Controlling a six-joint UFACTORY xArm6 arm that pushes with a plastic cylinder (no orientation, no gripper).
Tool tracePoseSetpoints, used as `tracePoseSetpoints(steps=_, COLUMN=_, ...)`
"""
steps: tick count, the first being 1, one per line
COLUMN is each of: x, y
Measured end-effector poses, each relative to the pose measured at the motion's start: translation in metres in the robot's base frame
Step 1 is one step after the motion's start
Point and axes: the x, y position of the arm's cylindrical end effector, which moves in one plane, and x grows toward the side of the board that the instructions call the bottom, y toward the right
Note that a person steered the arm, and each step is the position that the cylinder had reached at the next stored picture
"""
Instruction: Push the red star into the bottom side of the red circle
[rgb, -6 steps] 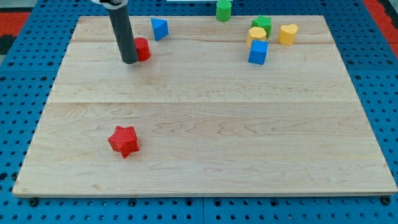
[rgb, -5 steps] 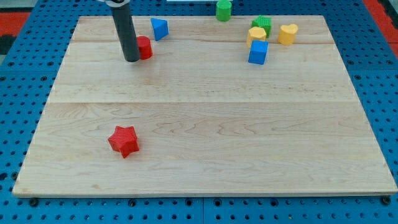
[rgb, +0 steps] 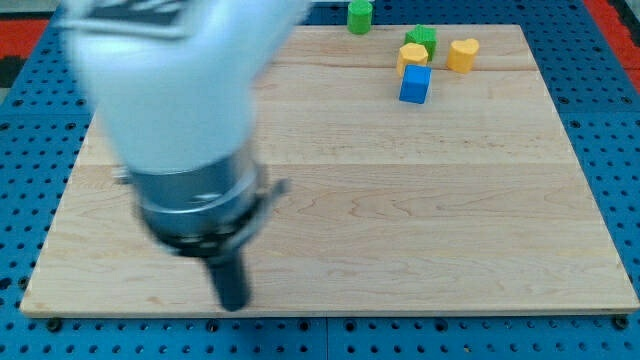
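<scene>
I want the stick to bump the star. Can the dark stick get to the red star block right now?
I cannot tell. My tip sits near the wooden board's bottom edge, but the blurred arm hides the red star, so its place and the path do not show.

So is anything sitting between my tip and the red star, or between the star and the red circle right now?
I cannot tell. The arm blocks the view's left half, hiding both the red star and the red circle. My tip sits near the board's bottom edge. The visible blocks, including the blue cube, cluster at the view's top right, away from there.
</scene>
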Motion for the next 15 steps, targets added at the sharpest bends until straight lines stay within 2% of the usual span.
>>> tracePoseSetpoints(steps=1, x=-0.064, y=-0.038)
tracePoseSetpoints(steps=2, x=-0.128, y=-0.021)
tracePoseSetpoints(steps=3, x=-0.161, y=-0.015)
tracePoseSetpoints(steps=4, x=-0.096, y=-0.017)
tracePoseSetpoints(steps=5, x=-0.081, y=0.011)
tracePoseSetpoints(steps=7, x=-0.231, y=0.027)
tracePoseSetpoints(steps=9, x=-0.232, y=0.068)
tracePoseSetpoints(steps=10, x=-0.280, y=0.085)
tracePoseSetpoints(steps=11, x=-0.276, y=0.033)
tracePoseSetpoints(steps=12, x=-0.236, y=0.057)
tracePoseSetpoints(steps=13, x=-0.237, y=0.019)
tracePoseSetpoints(steps=14, x=-0.274, y=0.013)
tracePoseSetpoints(steps=15, x=-0.268, y=0.020)
